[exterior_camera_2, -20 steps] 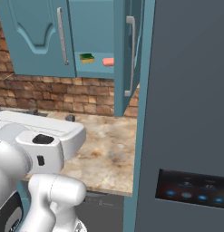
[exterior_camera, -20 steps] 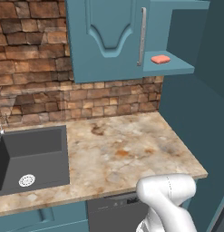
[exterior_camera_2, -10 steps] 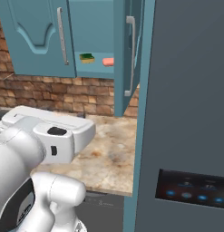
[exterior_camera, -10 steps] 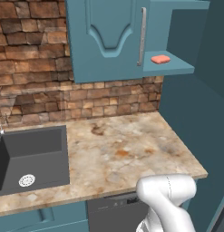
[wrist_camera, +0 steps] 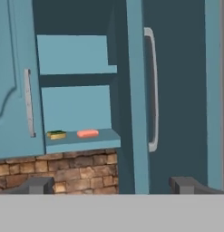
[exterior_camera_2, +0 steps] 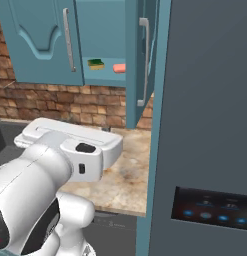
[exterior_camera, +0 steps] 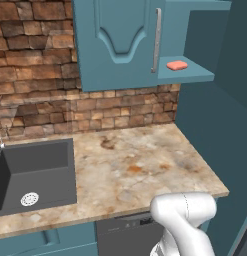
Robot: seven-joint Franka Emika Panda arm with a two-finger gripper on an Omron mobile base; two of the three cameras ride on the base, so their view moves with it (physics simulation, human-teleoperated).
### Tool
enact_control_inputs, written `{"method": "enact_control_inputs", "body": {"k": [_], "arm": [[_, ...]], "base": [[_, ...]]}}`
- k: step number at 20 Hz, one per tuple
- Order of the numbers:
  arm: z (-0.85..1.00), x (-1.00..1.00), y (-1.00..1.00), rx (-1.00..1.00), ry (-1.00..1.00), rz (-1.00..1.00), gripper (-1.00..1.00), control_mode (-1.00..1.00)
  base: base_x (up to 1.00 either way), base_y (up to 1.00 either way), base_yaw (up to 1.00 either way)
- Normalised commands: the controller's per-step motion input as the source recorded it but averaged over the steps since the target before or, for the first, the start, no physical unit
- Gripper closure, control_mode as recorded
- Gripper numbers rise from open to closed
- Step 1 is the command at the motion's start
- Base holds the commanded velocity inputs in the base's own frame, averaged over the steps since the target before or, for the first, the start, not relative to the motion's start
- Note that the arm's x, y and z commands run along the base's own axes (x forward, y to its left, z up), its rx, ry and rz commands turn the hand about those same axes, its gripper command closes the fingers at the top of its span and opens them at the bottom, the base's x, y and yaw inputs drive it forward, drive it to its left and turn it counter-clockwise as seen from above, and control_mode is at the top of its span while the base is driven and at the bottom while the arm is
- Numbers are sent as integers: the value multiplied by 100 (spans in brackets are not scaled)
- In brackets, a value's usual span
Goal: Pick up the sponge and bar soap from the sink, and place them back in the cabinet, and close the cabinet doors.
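Gripper [wrist_camera: 111,183] empty, jaws spread wide, facing the open cabinet [wrist_camera: 75,54]. Sponge [wrist_camera: 56,134] and bar soap [wrist_camera: 87,133] lie side by side, apart, on the lower shelf; sink [exterior_camera: 37,170] holds nothing but its drain. What remains looks like shutting the doors. The right door [wrist_camera: 135,90] stands edge-on, so the robot would best push its outer face near the handle [wrist_camera: 152,90], sweeping left. Left door [wrist_camera: 13,77] looks nearly shut.

A rendered kitchen: marble tabletop [exterior_camera: 140,170], dark sink [exterior_camera: 35,175], brick backsplash [exterior_camera: 40,95], teal wall cabinet [exterior_camera: 120,40], and grey refrigerator [exterior_camera_2: 205,125].
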Motion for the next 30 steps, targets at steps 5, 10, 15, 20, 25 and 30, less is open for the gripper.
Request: {"method": "enact_control_inputs", "body": {"k": [5,10,15,20,25,30], "arm": [[-25,2,-12,-1,-7,-1,-100,-100],[-23,19,0,-1,-3,-4,-100,-100],[-21,30,0,0,-1,-3,-100,-100],[-16,24,-1,0,-3,-3,-100,-100],[-13,8,-11,0,-5,-2,-100,-100],[-18,12,-5,0,-4,-3,-100,-100]], "base": [[0,0,0],[0,0,0],[0,0,0],[0,0,0],[0,0,0],[0,0,0]]}}
